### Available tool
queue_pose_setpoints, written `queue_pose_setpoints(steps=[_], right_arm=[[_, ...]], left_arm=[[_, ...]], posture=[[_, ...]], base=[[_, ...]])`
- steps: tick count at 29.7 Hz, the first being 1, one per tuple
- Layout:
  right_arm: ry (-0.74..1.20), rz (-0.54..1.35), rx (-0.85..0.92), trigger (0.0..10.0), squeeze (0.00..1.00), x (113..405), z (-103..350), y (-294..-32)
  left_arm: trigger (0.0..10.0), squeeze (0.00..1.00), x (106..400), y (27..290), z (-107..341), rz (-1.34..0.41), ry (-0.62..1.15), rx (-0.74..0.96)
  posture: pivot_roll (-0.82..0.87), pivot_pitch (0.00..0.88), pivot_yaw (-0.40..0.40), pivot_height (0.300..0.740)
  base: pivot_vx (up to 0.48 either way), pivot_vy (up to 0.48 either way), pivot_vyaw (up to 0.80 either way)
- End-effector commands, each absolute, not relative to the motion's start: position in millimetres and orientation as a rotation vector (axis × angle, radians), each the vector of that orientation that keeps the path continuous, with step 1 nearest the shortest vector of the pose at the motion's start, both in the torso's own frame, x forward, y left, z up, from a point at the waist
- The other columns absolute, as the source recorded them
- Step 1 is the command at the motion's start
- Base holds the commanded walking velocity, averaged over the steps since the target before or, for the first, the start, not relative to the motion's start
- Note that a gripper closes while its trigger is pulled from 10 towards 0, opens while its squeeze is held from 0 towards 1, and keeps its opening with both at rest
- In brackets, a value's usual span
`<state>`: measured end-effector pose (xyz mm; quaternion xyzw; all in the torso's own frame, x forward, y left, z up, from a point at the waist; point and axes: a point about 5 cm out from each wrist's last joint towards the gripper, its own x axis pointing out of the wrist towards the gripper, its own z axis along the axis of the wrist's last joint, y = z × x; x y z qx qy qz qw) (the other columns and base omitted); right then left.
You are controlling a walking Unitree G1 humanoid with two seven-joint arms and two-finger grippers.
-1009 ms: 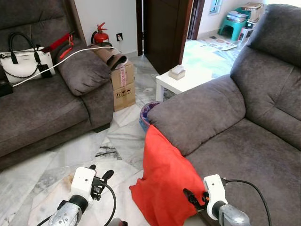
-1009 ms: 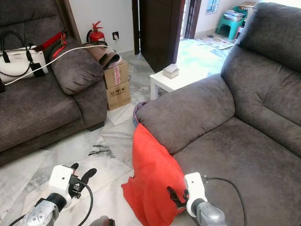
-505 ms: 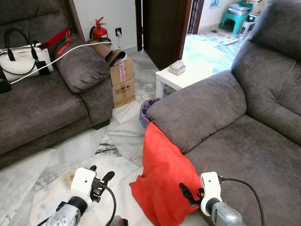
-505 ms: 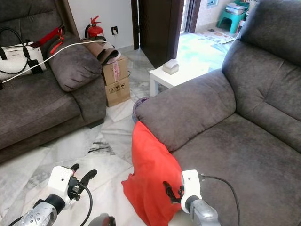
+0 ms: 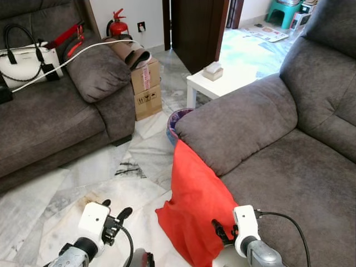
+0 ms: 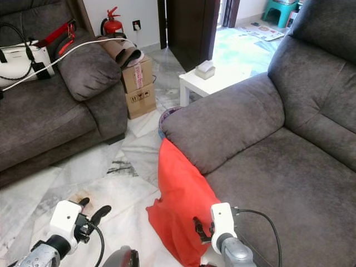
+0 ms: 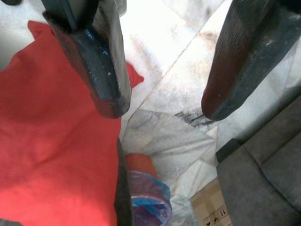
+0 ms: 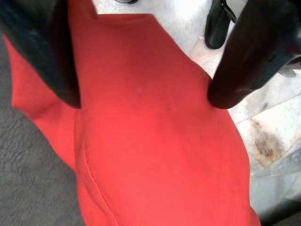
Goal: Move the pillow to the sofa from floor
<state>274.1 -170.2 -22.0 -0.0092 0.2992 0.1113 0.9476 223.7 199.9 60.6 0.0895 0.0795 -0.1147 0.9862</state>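
Observation:
A red pillow (image 5: 194, 200) stands on the marble floor, leaning against the front of the grey sofa (image 5: 278, 167) on my right. My right gripper (image 5: 218, 231) is low at the pillow's right edge. In the right wrist view it (image 8: 146, 89) is open, with the red fabric (image 8: 155, 141) close in front and spanning the gap between its fingers. My left gripper (image 5: 115, 210) hovers open over the floor to the left of the pillow, holding nothing. The left wrist view has the pillow (image 7: 47, 141) beside one finger.
A second grey sofa (image 5: 50, 122) on the left carries a white handbag (image 5: 22, 64). Beyond it stand a cardboard box (image 5: 146, 94), a fire extinguisher (image 5: 117, 28) and a white low table (image 5: 214, 86). A purple-blue bin (image 5: 178, 119) sits behind the pillow.
The whole view has shifted a little as the camera moved. My right gripper has edged left, closer to the pillow's edge. Both grippers stay open.

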Motion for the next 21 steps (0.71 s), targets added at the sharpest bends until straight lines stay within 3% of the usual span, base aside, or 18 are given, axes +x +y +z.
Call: queue_pose_setpoints(steps=[1, 21], right_arm=[[0.645, 0.217, -0.006, 0.0, 0.00, 265, -30, -169], [0.614, 0.148, 0.038, 0.0, 0.00, 267, -27, -178]], left_arm=[[10.0, 0.00, 220, 202, 60, -0.233, 0.178, 0.185], [10.0, 0.00, 226, 190, 57, -0.237, 0.175, 0.168]], posture=[[0.20, 0.197, 0.033, 0.645], [0.17, 0.184, 0.015, 0.645]], base=[[0.000, 0.000, 0.00], [0.000, 0.000, 0.00]])
